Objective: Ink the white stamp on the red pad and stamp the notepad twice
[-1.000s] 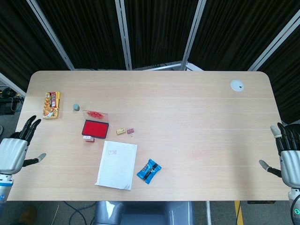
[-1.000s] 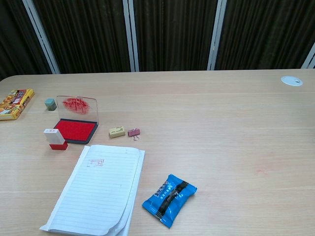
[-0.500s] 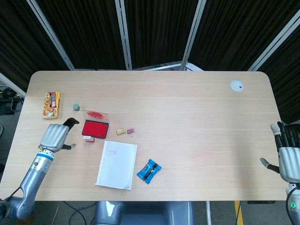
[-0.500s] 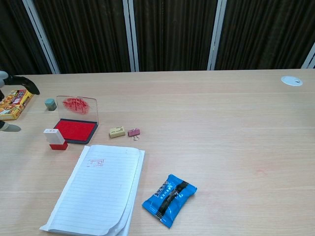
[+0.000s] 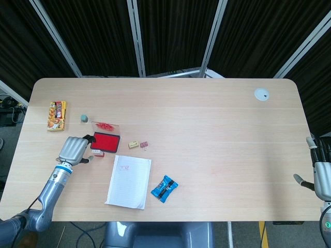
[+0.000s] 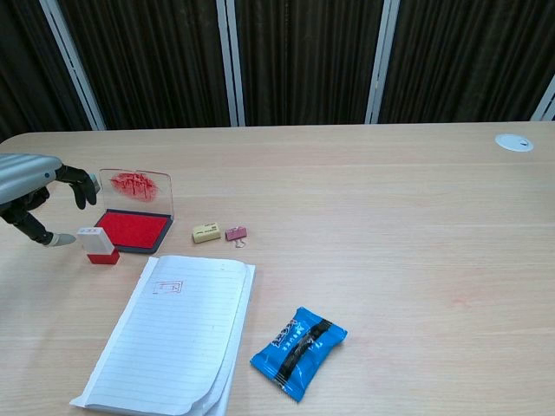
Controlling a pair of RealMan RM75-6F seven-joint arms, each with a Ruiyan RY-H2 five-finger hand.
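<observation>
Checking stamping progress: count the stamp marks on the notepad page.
1. One faint red square mark sits near the top-left of the white lined notepad. None elsewhere on the visible page; lower sheets are hidden.

A smooth, matt, light wood-grain table top (image 6: 390, 225) is seen. Thin white lined paper makes up the notepad (image 6: 169, 342), its lower corner curled. A small white-and-red plastic stamp (image 6: 95, 245) stands beside a red ink pad (image 6: 132, 230), whose surface looks flat and matt; its clear plastic lid (image 6: 136, 187) is smeared with red ink. A glossy, crinkled blue plastic snack packet (image 6: 298, 352) catches the light. The left hand (image 6: 35, 192) is cased in smooth, silver-grey shell with black fingers (image 6: 80, 182). Behind the table, dark pleated cloth curtains (image 5: 170, 31) are framed by pale metal bars (image 5: 135, 36).
</observation>
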